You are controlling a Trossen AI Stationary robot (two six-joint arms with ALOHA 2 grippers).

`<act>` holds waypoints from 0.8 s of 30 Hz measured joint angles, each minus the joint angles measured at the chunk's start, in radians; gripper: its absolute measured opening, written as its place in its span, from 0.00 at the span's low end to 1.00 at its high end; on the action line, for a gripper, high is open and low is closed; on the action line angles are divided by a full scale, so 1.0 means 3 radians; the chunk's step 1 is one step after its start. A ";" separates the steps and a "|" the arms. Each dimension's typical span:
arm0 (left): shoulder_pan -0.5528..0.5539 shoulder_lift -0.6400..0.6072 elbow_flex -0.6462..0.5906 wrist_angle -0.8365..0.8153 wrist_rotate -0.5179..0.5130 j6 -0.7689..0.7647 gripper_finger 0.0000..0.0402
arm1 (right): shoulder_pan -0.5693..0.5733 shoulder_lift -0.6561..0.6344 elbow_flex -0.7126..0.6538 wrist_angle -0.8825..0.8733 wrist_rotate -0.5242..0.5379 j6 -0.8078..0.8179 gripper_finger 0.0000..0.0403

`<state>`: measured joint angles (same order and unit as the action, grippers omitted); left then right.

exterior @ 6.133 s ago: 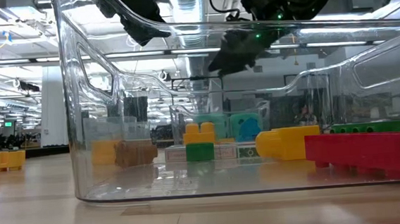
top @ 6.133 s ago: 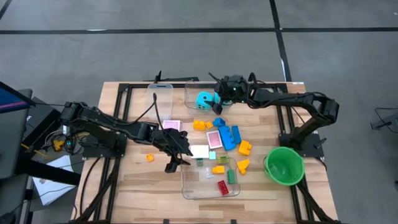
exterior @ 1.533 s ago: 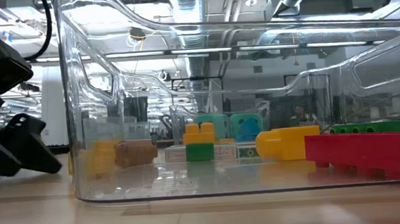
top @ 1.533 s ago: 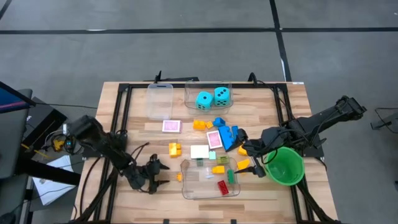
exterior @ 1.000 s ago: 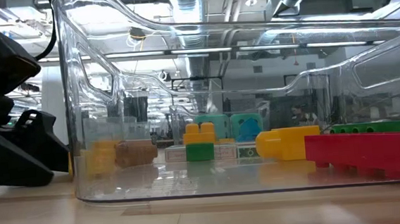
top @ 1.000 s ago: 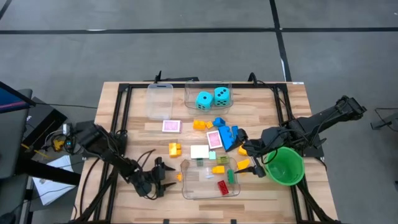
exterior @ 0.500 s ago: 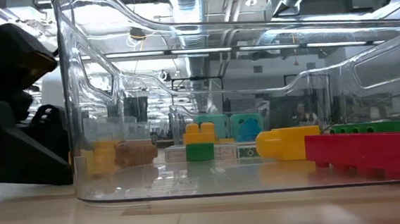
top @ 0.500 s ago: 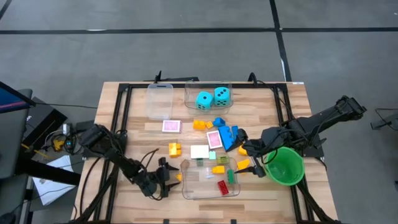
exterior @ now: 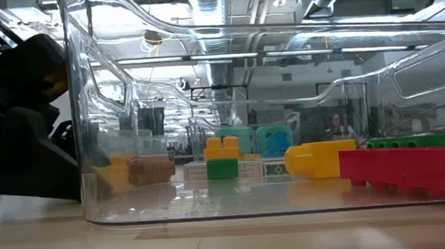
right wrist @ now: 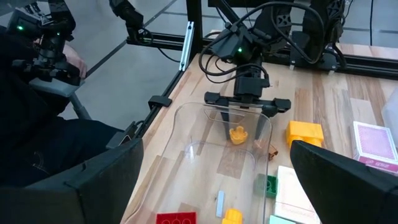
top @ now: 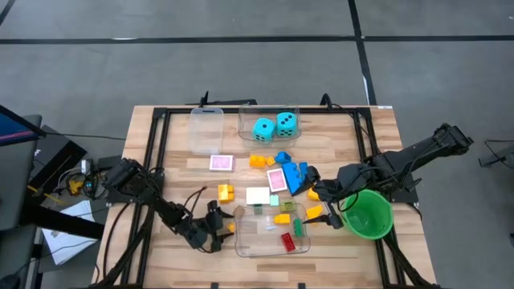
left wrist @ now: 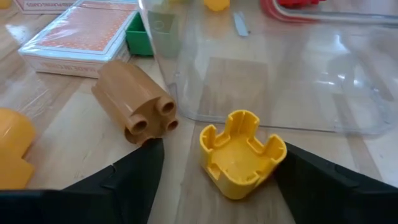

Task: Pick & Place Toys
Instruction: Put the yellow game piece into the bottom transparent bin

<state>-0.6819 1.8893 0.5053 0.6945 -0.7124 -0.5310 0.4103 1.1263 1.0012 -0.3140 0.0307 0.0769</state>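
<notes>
A small yellow brick [left wrist: 241,152] lies upturned on the table [top: 173,253], its hollow, notched underside facing up, just beside the near tub [top: 269,245] at its left wall. The left gripper [left wrist: 214,180] sits low at that wall with its fingers [left wrist: 121,177] spread to either side of the brick, not closed on it. A tan three-holed piece [left wrist: 134,109] lies next to the brick, also outside the tub. Inside the tub lie a red brick [top: 287,239], a green brick [top: 299,228] and a yellow one [top: 282,217].

Beyond the tub sit blue bricks [top: 294,174], pink-backed cards [top: 222,163], and two cyan dice [top: 275,125] in the far tub [top: 245,120].

The right gripper [top: 324,210] hangs open near the tub's right side, beside the green bowl [top: 368,213].

In the low view the left gripper [exterior: 18,127] is only a dark mass cut off at the edge, and the tub wall blurs the bricks behind it.

The table is pale wood planks on a black frame, standing on grey floor; behind it is a hall with ceiling pipes and strip lights.
</notes>
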 joint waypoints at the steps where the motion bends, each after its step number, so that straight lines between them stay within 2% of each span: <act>1: 0.0000 0.0000 0.0000 0.0000 0.0005 -0.0002 0.70 | 0.0000 0.0000 0.0000 0.0000 0.0000 0.0005 0.99; 11: 0.0003 -0.0002 -0.0003 -0.0001 0.0002 -0.0012 0.45 | 0.0000 0.0000 0.0000 -0.0001 0.0000 0.0008 0.99; 14: 0.0003 -0.0004 -0.0003 0.0003 0.0020 -0.0003 0.40 | 0.0000 0.0000 0.0000 -0.0001 0.0000 0.0009 0.99; 24: 0.0001 -0.0006 -0.0001 -0.0074 0.0029 0.0003 0.50 | 0.0000 0.0000 -0.0027 0.0006 0.0000 0.0011 0.99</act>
<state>-0.6815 1.8874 0.5049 0.6724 -0.7036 -0.5302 0.4103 1.1263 0.9932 -0.3122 0.0307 0.0803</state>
